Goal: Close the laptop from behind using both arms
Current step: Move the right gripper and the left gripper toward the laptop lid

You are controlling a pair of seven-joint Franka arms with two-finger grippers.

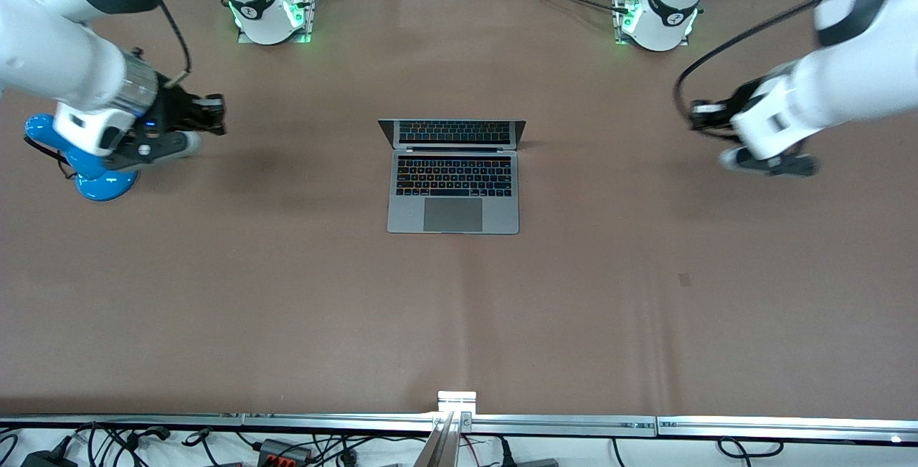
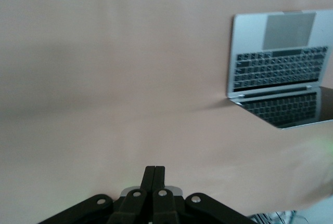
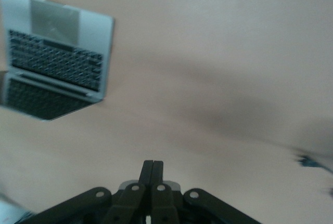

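Silver-grey, the laptop [image 1: 452, 194] lies open mid-counter [image 1: 287, 295], trackpad edge toward the front camera, hinge line running between the arms' ends, lid leaning toward the bases, while the left pincer [image 1: 697, 117] and right pincer [image 1: 215, 114], both pinched empty, hover well apart from it.

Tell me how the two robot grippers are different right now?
The left gripper hangs over bare table toward the left arm's end, while the right gripper hangs toward the right arm's end. A blue thing sits under the right gripper's arm; nothing like it sits by the left gripper. Both grippers are black, shut, holding nothing, and apart from the open laptop between them.
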